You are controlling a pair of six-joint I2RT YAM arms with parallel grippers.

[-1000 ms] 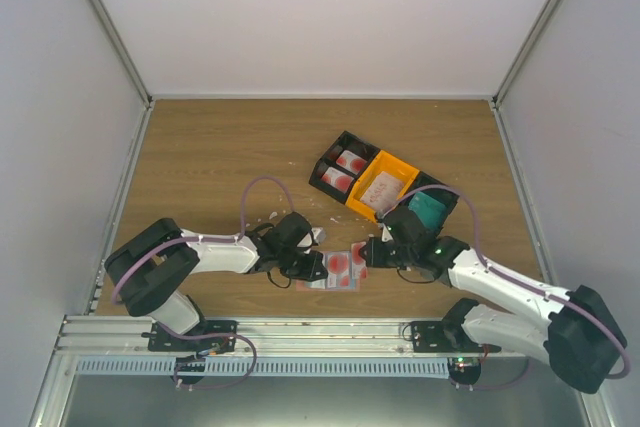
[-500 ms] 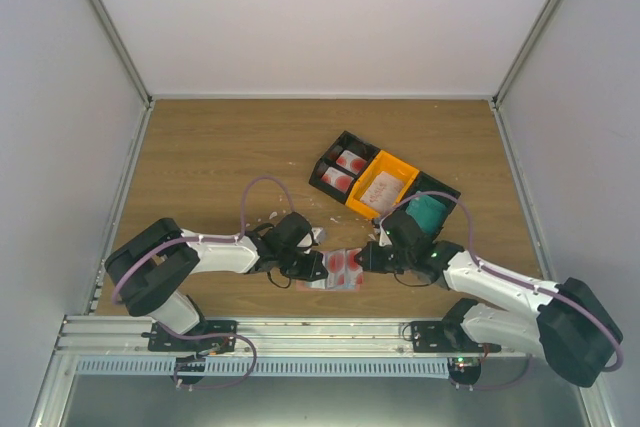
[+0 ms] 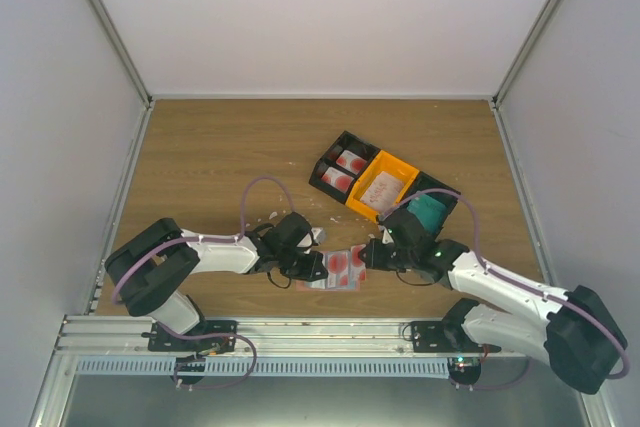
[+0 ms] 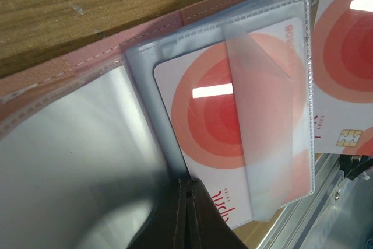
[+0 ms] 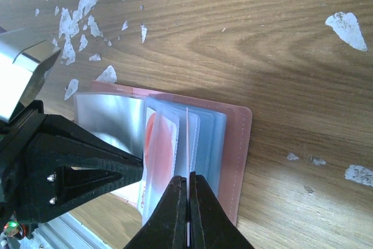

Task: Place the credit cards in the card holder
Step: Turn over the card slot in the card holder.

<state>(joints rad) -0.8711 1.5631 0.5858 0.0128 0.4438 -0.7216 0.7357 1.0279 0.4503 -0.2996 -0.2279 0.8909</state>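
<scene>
Right hand (image 3: 368, 255) pinches a credit card (image 4: 344, 56) edge-on, with the card holder (image 3: 340, 269) just at its 9 o'clock. Left hand (image 3: 318, 265) clamps a sleeve (image 4: 87, 144) open from the far side.

Right of the holder (image 4: 70, 67), a card (image 4: 349, 56) is cut by the picture's edge; the sleeved card's (image 4: 204, 115) print is blurred.

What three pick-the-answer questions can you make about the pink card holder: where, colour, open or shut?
1. Where is the card holder? A orange bin; B wooden table; C grey wall.
2. Circles on the card in its sleeve? A blue; B red; C green.
3. The card holder is: A open; B folded shut; C torn.
Answers: B, it lies on the wood; B, red rings show through the sleeve; A, it lies spread wide.
</scene>
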